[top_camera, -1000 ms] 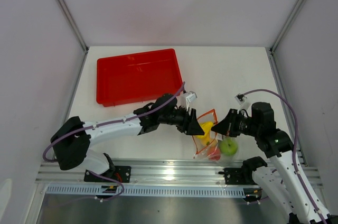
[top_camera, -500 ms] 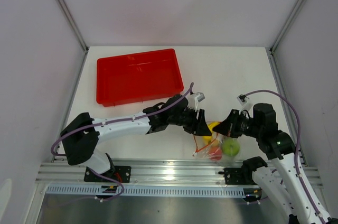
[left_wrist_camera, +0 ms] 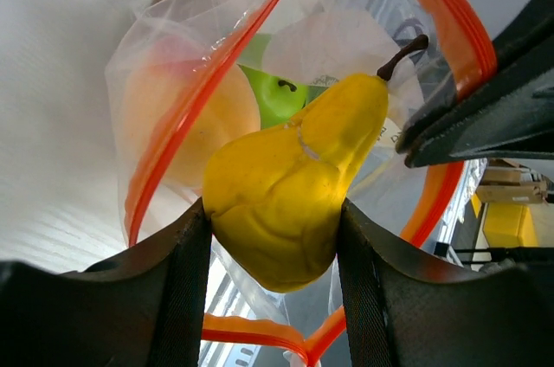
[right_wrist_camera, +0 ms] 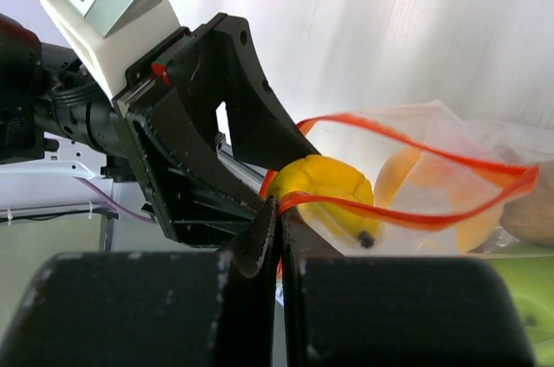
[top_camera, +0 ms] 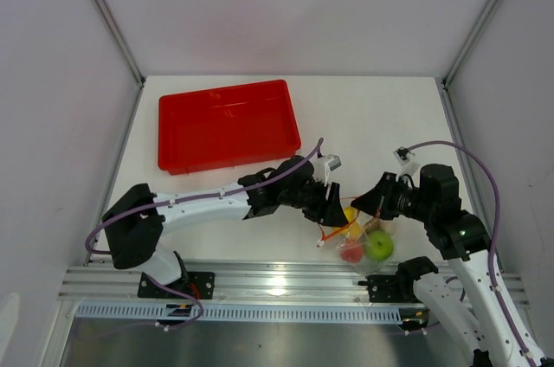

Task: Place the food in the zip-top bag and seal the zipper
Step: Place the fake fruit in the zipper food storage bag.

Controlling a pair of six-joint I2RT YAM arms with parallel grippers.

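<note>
My left gripper [top_camera: 336, 208] is shut on a yellow toy pear [left_wrist_camera: 290, 185] and holds it in the open mouth of the clear zip-top bag [left_wrist_camera: 186, 55]. The pear also shows in the right wrist view [right_wrist_camera: 325, 189]. The bag [top_camera: 359, 241] hangs near the table's front edge with a green apple [top_camera: 378, 246], a red fruit [top_camera: 351, 253] and an orange peach [left_wrist_camera: 164, 120] inside. My right gripper [right_wrist_camera: 279, 211] is shut on the orange-red zipper strip [right_wrist_camera: 407, 215] and holds the mouth up. The strip loops around the pear in the left wrist view [left_wrist_camera: 407, 3].
A red tray [top_camera: 227, 125] sits at the back left of the white table. The aluminium rail [top_camera: 277, 276] runs along the near edge just below the bag. Both arms crowd the front middle.
My left gripper has moved right with the pear, into the bag's mouth. The right gripper has lifted the bag's edge slightly, and the bag with its fruit has barely shifted.
</note>
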